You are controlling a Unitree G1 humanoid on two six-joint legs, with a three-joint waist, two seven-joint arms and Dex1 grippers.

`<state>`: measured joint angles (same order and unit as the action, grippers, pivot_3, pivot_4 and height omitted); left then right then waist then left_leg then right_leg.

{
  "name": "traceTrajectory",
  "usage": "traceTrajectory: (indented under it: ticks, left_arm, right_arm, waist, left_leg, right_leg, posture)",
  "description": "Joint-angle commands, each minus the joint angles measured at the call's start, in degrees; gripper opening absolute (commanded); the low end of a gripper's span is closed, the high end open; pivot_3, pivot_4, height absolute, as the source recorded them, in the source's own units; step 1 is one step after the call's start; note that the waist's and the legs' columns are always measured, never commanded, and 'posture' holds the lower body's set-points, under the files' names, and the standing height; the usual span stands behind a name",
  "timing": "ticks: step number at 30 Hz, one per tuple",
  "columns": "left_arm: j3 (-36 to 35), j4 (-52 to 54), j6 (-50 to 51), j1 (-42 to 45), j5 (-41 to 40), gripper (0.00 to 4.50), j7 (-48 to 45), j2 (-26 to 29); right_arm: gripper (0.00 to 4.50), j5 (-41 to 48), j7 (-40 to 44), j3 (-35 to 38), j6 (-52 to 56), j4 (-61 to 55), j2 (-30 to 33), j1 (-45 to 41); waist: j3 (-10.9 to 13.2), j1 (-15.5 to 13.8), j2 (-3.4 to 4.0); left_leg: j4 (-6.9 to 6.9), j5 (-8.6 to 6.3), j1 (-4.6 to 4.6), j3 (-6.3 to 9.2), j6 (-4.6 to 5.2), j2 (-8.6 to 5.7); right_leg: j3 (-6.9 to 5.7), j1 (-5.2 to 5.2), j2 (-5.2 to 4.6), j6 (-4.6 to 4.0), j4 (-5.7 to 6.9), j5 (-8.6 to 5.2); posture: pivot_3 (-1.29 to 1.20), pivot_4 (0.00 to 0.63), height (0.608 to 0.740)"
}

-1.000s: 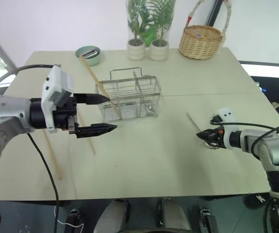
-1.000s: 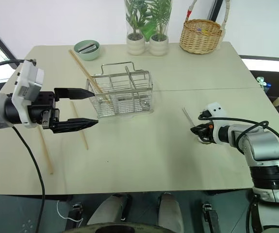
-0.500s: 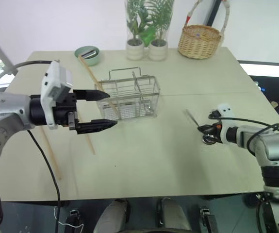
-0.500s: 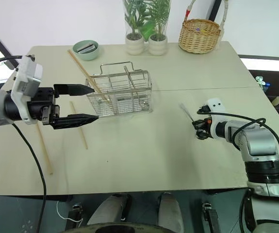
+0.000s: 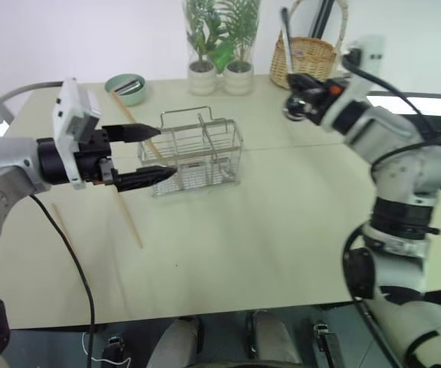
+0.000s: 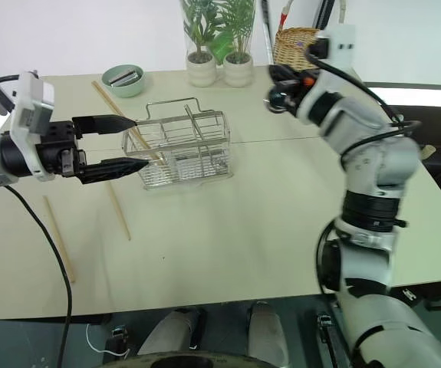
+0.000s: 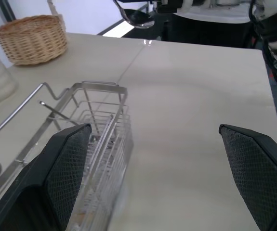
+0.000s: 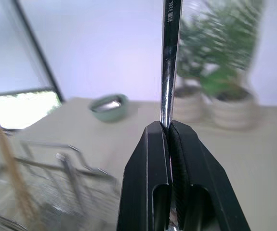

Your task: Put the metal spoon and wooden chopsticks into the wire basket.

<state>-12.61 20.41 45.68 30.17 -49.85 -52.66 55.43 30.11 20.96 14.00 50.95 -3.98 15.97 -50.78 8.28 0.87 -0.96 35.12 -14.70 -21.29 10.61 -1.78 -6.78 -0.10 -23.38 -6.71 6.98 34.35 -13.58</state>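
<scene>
The right gripper (image 8: 169,132) is clamping the metal spoon (image 8: 170,57) by its handle, holding it upright in the air beyond the wire basket (image 5: 197,157). The left gripper (image 5: 162,153) is hovering beside the basket, jaws spread wide. One of the wooden chopsticks (image 6: 116,115) is leaning in the basket; two are lying on the table (image 5: 281,222).
</scene>
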Motion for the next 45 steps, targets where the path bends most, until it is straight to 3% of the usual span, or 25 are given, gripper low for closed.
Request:
traceTrajectory:
  ticks: [1,14,22,23,25,30,31,39,45]
  left_arm:
    - [-1.9,0.1,-1.3,1.6,0.5,4.5,0.8,-0.3]
    - [-5.7,2.2,0.0,-0.3,-0.5,4.5,4.2,-0.3]
    - [-7.1,3.4,0.8,-1.0,-1.5,4.5,6.0,0.0]
    - [-7.1,3.3,0.8,-1.0,-1.5,4.5,6.0,-0.1]
    - [-6.8,3.1,0.8,-0.7,-1.3,4.5,6.0,-0.1]
    - [-5.9,1.9,0.4,0.5,-0.8,4.5,5.7,-0.3]
    - [-5.7,1.6,0.3,0.7,-0.6,4.5,5.6,-0.4]
    - [-4.8,0.1,-0.3,1.7,0.4,4.5,5.7,-1.2]
    - [-6.9,-0.1,0.6,1.1,0.7,4.5,9.2,-1.8]
  right_arm:
    - [0.02,-1.0,-0.9,-4.3,-5.2,-0.7,-4.4,-0.6]
    - [0.02,-10.4,-0.3,-9.7,-33.3,22.2,-14.1,-3.3]
    - [0.02,-11.2,0.8,-10.5,-37.6,25.3,-16.6,-1.7]
    - [0.7,-11.0,0.7,-10.3,-37.6,25.4,-16.7,-1.7]
    - [1.51,-10.8,0.3,-9.8,-37.5,25.6,-16.5,-1.8]
    - [4.14,-10.9,-0.7,-8.6,-37.2,24.5,-15.1,-1.7]
    - [4.42,-10.9,-0.8,-8.4,-37.0,23.9,-14.7,-1.5]
    - [4.42,-6.0,1.6,-5.2,-29.0,14.1,-7.5,-0.9]
    - [4.42,8.4,19.5,-3.5,-10.2,-0.8,12.0,-0.1]
  waist:
    - [0.0,0.0,0.03]
    - [0.0,0.4,-0.03]
    - [0.0,0.5,-0.02]
    - [0.0,0.4,-0.02]
    - [0.0,0.3,-0.03]
    - [0.0,0.3,-0.03]
    - [0.0,0.3,-0.03]
    - [0.0,0.2,-0.03]
    - [0.0,-0.1,-0.05]
  left_leg:
    - [0.0,0.01,-0.03,0.0,-0.02,-0.01]
    - [0.0,0.1,0.04,0.09,-0.17,-0.06]
    - [-0.02,0.13,0.05,0.13,-0.22,-0.03]
    - [-0.01,0.13,0.05,0.13,-0.22,-0.03]
    - [-0.01,0.13,0.06,0.15,-0.23,-0.03]
    - [-0.01,0.14,0.06,0.16,-0.23,-0.04]
    - [-0.01,0.14,0.06,0.16,-0.23,-0.04]
    - [0.0,0.14,0.04,0.16,-0.23,-0.04]
    - [0.01,0.11,0.0,0.16,-0.18,-0.06]
  right_leg:
    - [0.01,-0.05,-0.01,-0.01,0.02,0.01]
    - [0.02,-0.27,0.01,-0.1,0.66,0.07]
    - [0.04,-0.29,0.09,-0.12,0.71,0.07]
    - [0.04,-0.29,0.09,-0.12,0.71,0.07]
    - [0.04,-0.28,0.1,-0.12,0.71,0.07]
    - [0.04,-0.28,0.11,-0.12,0.71,0.07]
    - [0.04,-0.28,0.11,-0.12,0.71,0.07]
    - [0.04,-0.28,0.1,-0.12,0.71,0.07]
    - [0.02,-0.22,0.05,-0.11,0.61,0.07]
  posture:
    - [0.0,0.15,0.71]
    - [0.0,0.15,0.71]
    - [0.0,0.15,0.71]
    - [0.0,0.15,0.71]
    - [0.0,0.15,0.71]
    - [0.0,0.15,0.71]
    - [0.0,0.15,0.71]
    - [0.0,0.15,0.71]
    - [0.0,0.15,0.71]
